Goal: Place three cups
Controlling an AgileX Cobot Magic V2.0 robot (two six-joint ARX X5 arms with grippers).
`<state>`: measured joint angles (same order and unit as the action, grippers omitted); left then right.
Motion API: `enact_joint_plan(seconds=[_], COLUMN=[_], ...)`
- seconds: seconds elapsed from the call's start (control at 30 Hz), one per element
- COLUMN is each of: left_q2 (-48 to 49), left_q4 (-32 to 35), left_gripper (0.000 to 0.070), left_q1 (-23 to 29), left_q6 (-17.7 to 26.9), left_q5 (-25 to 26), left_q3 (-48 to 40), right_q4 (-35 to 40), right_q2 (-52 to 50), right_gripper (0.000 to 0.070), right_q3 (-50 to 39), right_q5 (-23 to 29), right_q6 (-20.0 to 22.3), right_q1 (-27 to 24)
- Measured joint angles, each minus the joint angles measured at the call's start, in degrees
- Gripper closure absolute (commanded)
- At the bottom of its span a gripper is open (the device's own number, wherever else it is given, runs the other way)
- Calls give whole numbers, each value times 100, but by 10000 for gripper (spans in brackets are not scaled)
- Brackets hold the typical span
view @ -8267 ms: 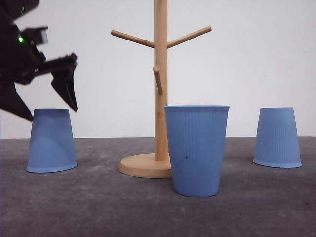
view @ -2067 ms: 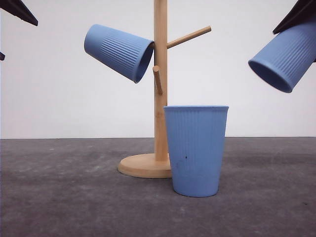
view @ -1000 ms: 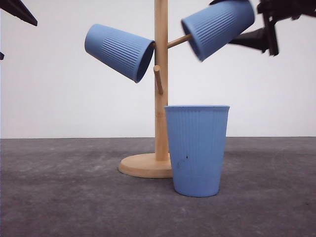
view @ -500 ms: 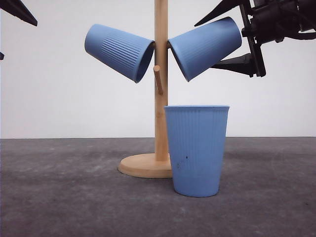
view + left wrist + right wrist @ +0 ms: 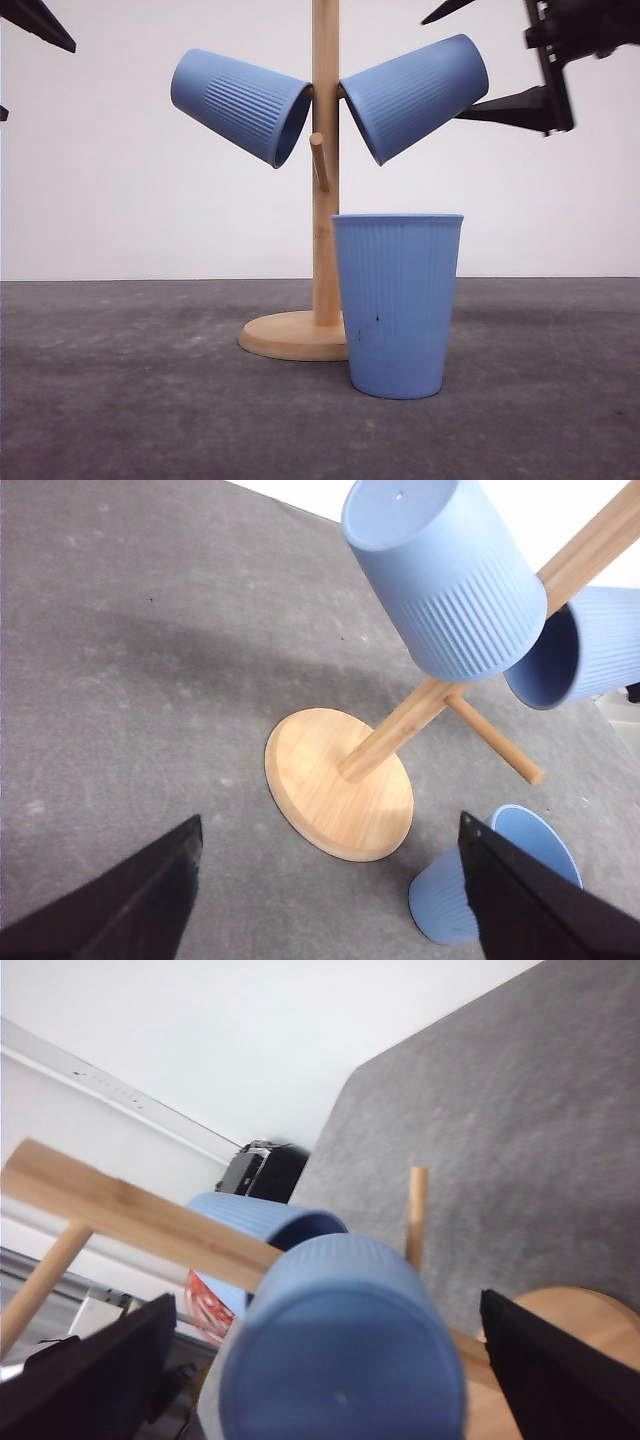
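Grey matting [image 5: 120, 400] carries your wooden stand [image 5: 325, 200]. Two cups [image 5: 240, 105] [image 5: 415, 95] hang on its upper pegs; a third cup [image 5: 398, 305] stands upright before its base, hiding part. Your right gripper [image 5: 505, 55] gapes empty beside the right-hand cup; left gripper [image 5: 330, 900] open too, cropped.

All three cups are light blue with fine vertical ribbing: one left of the pale wooden stand [image 5: 325, 180], the left cup [image 5: 240, 105], one right of it, the right cup [image 5: 415, 95], and the front cup [image 5: 398, 305] by its base. The front cup carries a small dark speck. The tabletop [image 5: 130, 400] around the stand is mottled dark grey, the wall [image 5: 130, 200] behind it plain white.
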<state>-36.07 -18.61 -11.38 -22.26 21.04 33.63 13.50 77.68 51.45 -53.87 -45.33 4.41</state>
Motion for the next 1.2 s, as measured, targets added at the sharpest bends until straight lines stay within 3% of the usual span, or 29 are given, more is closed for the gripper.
enact_joint_plan(seconds=[0.33, 0.47, 0.7, 0.97, 1.13, 1.2], left_q2=[0, 0, 0, 0, 0, 0], left_q4=[0, -12, -124, -282, -319, -323], left_gripper=[226, 226, 225, 225, 225, 225], left_q1=[0, 0, 0, 0, 0, 0], left_q6=[0, 0, 0, 0, 2, 2], left_q5=[-7, -9, -9, -11, -11, -9], left_q3=[0, 0, 0, 0, 0, 0], right_q4=[-461, -876, -1702, -2095, -2101, -2101], right_q2=[-1089, -1580, -1806, -1544, -1005, -783], right_gripper=[82, 84, 86, 121, 242, 387], right_q3=[-899, -1425, -1852, -1852, -1852, -1852], right_q5=[3, 13, 708, 1994, 2287, 2386], right_q6=[318, 460, 771, 906, 913, 911], right_q1=[-589, -559, 138, 1291, 1723, 1819])
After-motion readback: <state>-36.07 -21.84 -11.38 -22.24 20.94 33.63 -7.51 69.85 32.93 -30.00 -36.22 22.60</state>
